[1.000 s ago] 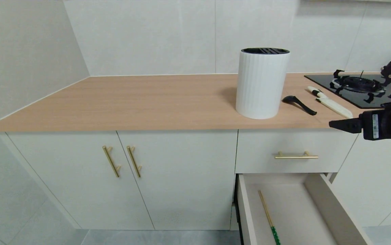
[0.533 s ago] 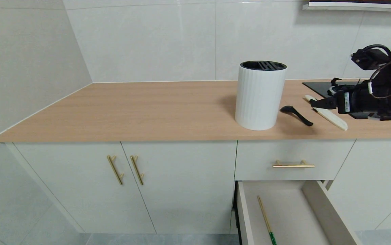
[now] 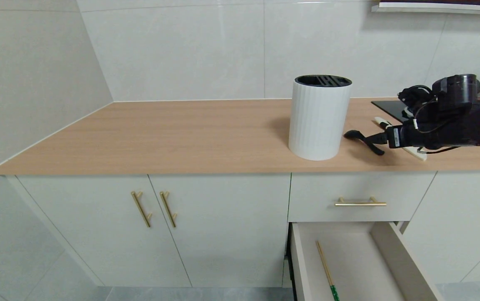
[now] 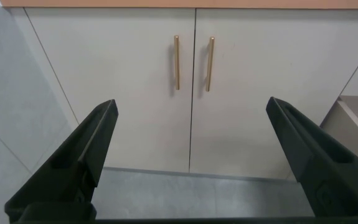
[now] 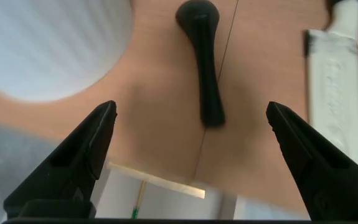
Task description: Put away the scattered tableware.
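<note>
Tableware is lying just ahead of your right hand (image 3: 377,138), whose two fingers are standing wide apart with nothing clamped between them. The black spoon (image 3: 363,140) is resting flat on the tabletop (image 3: 189,133), lined up with the gap between those fingers. Its handle end is pointing back toward the hand and its bowl is sitting farthest from it. In the right wrist view the spoon (image 5: 203,62) is lying ahead of the fingertips rather than inside the gap of the right hand (image 5: 190,107). From the head view you cannot tell whether a fingertip is touching the handle.

The white knife (image 3: 379,122) is lying beside the spoon, and the hand is partly covering it in the head view. In the wrist view the knife (image 5: 334,93) is running roughly parallel to the spoon, ahead of one finger. On the spoon's other side, to the hand's left, the ribbed white holder (image 3: 319,119) is standing upright, near the spoon but apart from it.

Below the hand, the lower drawer (image 3: 302,259) is standing open with a pair of chopsticks (image 3: 325,267) lying inside.

Your left hand (image 4: 190,102) is hanging low with its fingers spread apart and holding nothing, facing the cabinet doors (image 4: 241,112).
</note>
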You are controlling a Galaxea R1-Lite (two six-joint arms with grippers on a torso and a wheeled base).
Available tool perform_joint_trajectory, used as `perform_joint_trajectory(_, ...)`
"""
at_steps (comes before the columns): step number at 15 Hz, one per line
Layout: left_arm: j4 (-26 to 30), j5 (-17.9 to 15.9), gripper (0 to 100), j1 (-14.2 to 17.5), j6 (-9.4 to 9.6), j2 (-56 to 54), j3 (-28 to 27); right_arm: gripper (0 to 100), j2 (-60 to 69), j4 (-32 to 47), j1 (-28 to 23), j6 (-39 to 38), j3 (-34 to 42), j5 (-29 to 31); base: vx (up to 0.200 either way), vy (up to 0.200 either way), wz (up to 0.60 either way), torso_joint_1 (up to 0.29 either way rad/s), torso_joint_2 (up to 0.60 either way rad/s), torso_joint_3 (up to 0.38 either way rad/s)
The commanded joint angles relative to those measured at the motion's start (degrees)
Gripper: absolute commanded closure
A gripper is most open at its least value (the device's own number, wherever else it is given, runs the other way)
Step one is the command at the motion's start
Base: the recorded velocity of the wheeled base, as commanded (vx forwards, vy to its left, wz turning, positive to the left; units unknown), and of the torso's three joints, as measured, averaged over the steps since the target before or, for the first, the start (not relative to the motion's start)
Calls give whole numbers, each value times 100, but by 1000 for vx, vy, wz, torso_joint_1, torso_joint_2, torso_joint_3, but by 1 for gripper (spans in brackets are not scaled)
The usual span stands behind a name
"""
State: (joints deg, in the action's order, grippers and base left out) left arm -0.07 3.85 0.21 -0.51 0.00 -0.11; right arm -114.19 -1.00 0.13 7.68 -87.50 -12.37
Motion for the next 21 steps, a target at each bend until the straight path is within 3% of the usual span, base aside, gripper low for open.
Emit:
perform_joint_trajectory(1,-1,1,0,6,-2,0,2,0,-657,-427,-40,-30,-100,-11,0,0,0,0,0,0)
perform_joint_trajectory(9,-1,1,0,6,-2,9,-7,0,-1158,-577,-84,-372,-504,-11,0,0,0,0,0,0)
perform_joint_trajectory(10,-1,1,0,6,-2,0,-7,100,-1176,-577,-75,-381,-557,-2,0,0,0,0,0,0)
perform_joint_trajectory(19,-1,1,0,-3,-2,9,2,100,-1123,-559,-40,-460,-504,7,0,0,0,0,0,0)
perform_joint_trajectory(21,-1,1,0,6,-2,9,-7,100,-631,-550,-31,-496,-109,33,0,0,0,0,0,0)
